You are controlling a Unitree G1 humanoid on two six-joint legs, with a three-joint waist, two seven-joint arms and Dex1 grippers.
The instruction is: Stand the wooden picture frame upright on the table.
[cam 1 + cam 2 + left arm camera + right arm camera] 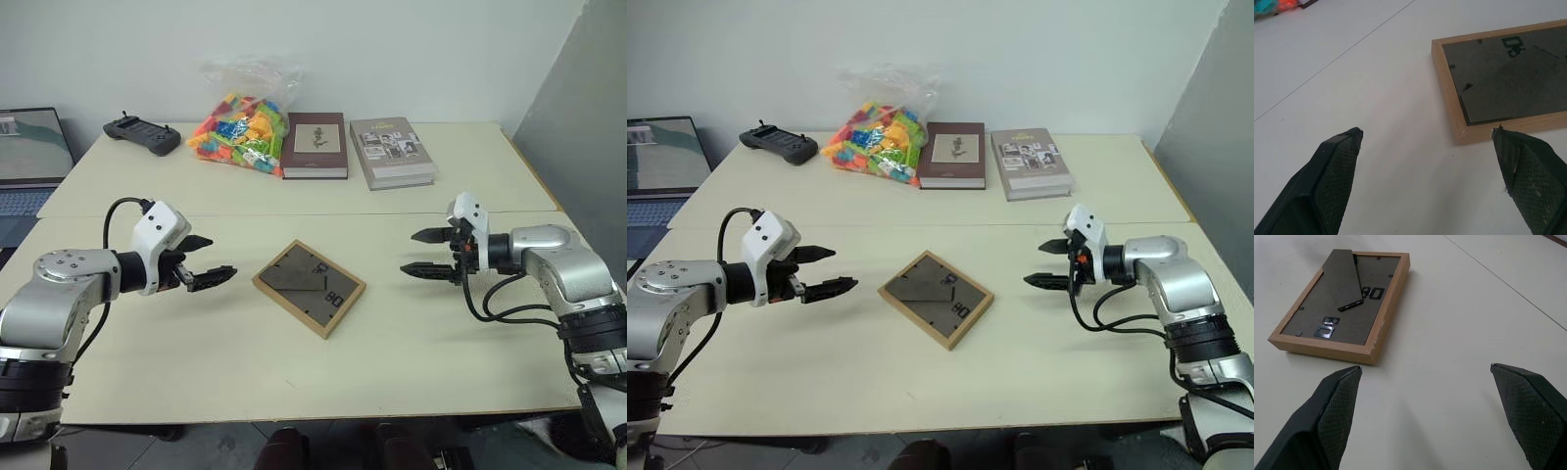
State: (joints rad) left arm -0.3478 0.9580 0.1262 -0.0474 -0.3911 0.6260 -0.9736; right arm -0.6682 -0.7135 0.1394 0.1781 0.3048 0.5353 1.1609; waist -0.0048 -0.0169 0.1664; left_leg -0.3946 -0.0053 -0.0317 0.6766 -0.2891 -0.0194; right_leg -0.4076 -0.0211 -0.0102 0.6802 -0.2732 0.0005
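1. Frame lies face down, mid-desk, nearer the front edge, stand folded flat.
2. Advice: pinch opposite wood edges, lift, swing the stand out, then set it down.
3. Left fingers spread wide, empty, beside the frame.
4. Right fingers spread wide, empty, well apart from it.

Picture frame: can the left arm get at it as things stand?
Probably yes. The wooden picture frame lies back-up on the table, with bare tabletop between it and the open left tool, which points toward it.

The wooden picture frame lies face down (front hidden).
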